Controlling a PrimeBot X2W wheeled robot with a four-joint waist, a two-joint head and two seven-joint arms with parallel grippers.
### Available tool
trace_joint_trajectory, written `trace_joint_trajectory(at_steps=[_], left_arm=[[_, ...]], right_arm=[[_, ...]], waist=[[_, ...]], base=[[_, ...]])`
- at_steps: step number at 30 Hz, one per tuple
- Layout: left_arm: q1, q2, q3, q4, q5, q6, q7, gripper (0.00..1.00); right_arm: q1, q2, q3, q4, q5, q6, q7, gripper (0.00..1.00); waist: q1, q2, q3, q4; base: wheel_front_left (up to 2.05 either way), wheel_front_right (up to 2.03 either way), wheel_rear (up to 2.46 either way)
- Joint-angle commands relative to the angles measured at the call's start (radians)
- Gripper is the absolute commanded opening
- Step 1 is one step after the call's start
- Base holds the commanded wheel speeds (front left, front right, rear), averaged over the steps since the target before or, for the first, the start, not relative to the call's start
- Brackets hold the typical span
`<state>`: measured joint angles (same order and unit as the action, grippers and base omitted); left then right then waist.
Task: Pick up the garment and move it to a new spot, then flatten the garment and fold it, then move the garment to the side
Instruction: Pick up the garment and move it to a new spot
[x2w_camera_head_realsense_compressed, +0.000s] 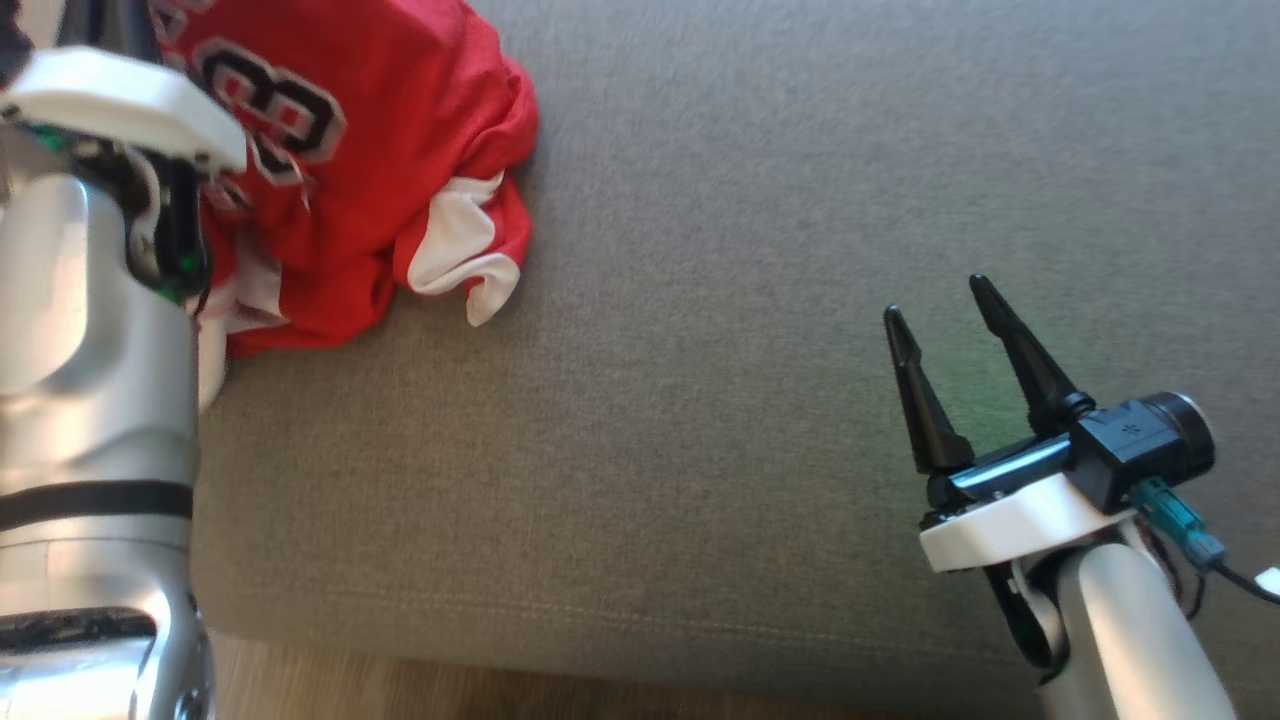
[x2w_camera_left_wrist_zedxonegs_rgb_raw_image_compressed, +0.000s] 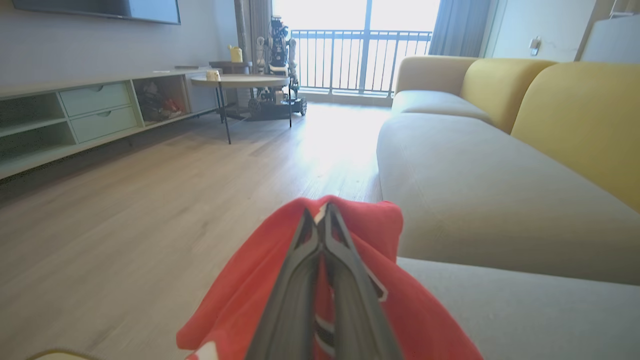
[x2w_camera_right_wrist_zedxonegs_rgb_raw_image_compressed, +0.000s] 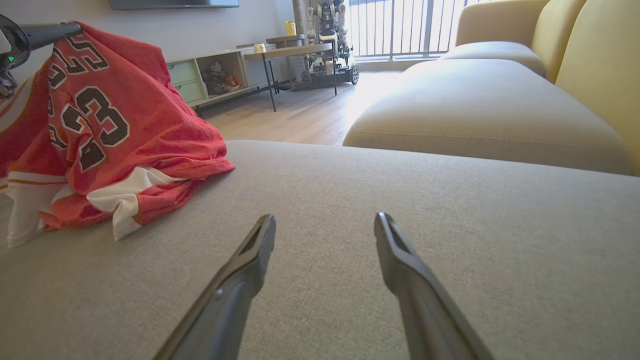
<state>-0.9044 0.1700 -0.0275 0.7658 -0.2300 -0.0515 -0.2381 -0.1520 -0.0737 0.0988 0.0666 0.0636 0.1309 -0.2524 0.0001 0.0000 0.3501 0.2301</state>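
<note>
Left wrist view: the left end effector (x2w_camera_left_wrist_zedxonegs_rgb_raw_image_compressed: 322, 212) is clenched on a fold of the red basketball jersey (x2w_camera_left_wrist_zedxonegs_rgb_raw_image_compressed: 235, 300), which is bunched at the left of the grey sofa seat (x2w_camera_head_realsense_compressed: 700, 400). The right end effector (x2w_camera_head_realsense_compressed: 934, 300) is released. Only the grasp is made; moving, flattening and folding are judged outstanding.

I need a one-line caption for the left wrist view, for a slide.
The left gripper, fingers shut, pinches the red jersey; grey sofa to the right, wooden floor beyond.

Garment (x2w_camera_head_realsense_compressed: 400, 180) half hidden
It runs off the head view's top edge; the left forearm (x2w_camera_head_realsense_compressed: 90, 330) covers its left side.
</note>
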Motion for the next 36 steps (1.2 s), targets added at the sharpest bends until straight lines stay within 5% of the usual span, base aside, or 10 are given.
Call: trace_joint_trajectory(at_steps=[1,9,20,30,36], left_arm=[[-0.033,0.038,0.015,-0.068,0.006,0.003,-0.011,0.0],[-0.007,0.035,-0.026,-0.395,0.028,0.013,0.043,0.0],[0.035,-0.007,-0.121,-0.735,0.042,0.026,0.234,0.0],[0.071,-0.074,-0.203,-0.66,0.029,0.046,0.268,0.0],[0.113,-0.108,-0.249,-0.448,-0.039,0.026,0.15,0.0]], right_arm=[[-0.008,0.013,0.028,-0.032,0.01,0.0,-0.009,1.0],[-0.009,0.023,0.077,-0.026,0.094,0.0,-0.009,1.0],[-0.041,0.023,0.131,-0.071,0.218,0.0,-0.009,1.0],[-0.073,0.023,0.145,-0.119,0.304,0.0,-0.009,1.0],[-0.067,0.023,0.117,-0.13,0.331,0.0,-0.009,1.0]], waist=[[-0.0001,0.0,-0.034,-0.02],[-0.0001,0.0,-0.119,-0.151],[-0.0001,0.0,-0.135,-0.46],[-0.0001,0.0,-0.029,-0.714],[-0.0001,0.0,0.009,-0.745]], base=[[0.0,0.0,0.0],[0.0,0.0,0.0],[0.0,0.0,0.0],[0.0,0.0,0.0],[0.0,0.0,0.0]])
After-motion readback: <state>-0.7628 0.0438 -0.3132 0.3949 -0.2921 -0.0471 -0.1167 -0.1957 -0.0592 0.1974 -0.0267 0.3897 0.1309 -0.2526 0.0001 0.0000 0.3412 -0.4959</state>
